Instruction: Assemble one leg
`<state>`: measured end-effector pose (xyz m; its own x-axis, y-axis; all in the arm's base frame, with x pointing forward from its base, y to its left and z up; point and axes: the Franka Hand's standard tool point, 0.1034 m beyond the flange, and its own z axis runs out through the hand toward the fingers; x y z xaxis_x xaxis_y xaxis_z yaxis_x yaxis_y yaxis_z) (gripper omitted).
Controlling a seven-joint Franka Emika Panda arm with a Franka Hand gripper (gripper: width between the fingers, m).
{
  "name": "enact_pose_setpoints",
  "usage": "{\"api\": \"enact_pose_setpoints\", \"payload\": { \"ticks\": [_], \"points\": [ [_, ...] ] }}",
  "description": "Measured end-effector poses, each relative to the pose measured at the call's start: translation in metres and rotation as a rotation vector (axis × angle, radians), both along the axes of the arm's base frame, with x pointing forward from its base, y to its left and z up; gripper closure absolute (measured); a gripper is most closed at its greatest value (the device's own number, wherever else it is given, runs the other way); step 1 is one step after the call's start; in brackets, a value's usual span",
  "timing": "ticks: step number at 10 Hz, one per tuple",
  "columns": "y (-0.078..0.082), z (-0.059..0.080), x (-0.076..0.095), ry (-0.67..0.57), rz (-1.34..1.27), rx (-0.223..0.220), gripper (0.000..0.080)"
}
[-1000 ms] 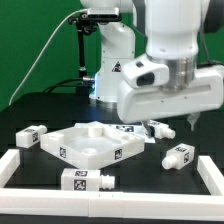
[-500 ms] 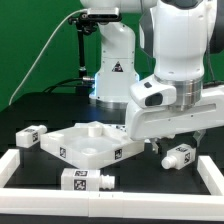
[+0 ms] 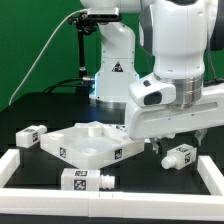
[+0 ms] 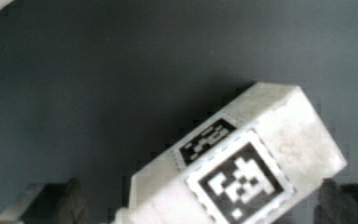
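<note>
A leg [image 3: 180, 157], a small white blocky peg with square tags, lies on the black table at the exterior view's right. My gripper [image 3: 177, 143] hangs just above it, open. In the wrist view the leg [image 4: 229, 160] lies slanted between my gripper's [image 4: 202, 207] two dark fingers [image 4: 51, 200], which stand wide apart on either side and do not grip it. Three more legs lie on the table, one at the left [image 3: 30, 137], one at the front [image 3: 86, 181] and one behind my gripper.
The big white square panel with raised rim [image 3: 62, 150] lies in the middle, just left of my gripper. A white frame rail [image 3: 110, 205] borders the table's front and its right side [image 3: 210, 175]. The robot base [image 3: 110, 70] stands behind.
The arm came down and shifted towards the exterior view's right, over the right leg, then held still for the last half second. No part has moved.
</note>
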<state>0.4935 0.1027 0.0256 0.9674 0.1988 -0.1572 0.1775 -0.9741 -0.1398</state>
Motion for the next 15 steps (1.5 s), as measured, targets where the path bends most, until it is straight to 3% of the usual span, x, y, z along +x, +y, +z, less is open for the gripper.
{"api": "enact_pose_setpoints", "payload": {
  "ticks": [6,11,15],
  "points": [
    [0.005,0.001,0.008,-0.01,0.0,0.003,0.015],
    [0.006,-0.015,0.005,-0.017,-0.001,0.004,0.015],
    [0.004,-0.022,-0.007,0.0,0.049,0.008,0.015]
  ]
}}
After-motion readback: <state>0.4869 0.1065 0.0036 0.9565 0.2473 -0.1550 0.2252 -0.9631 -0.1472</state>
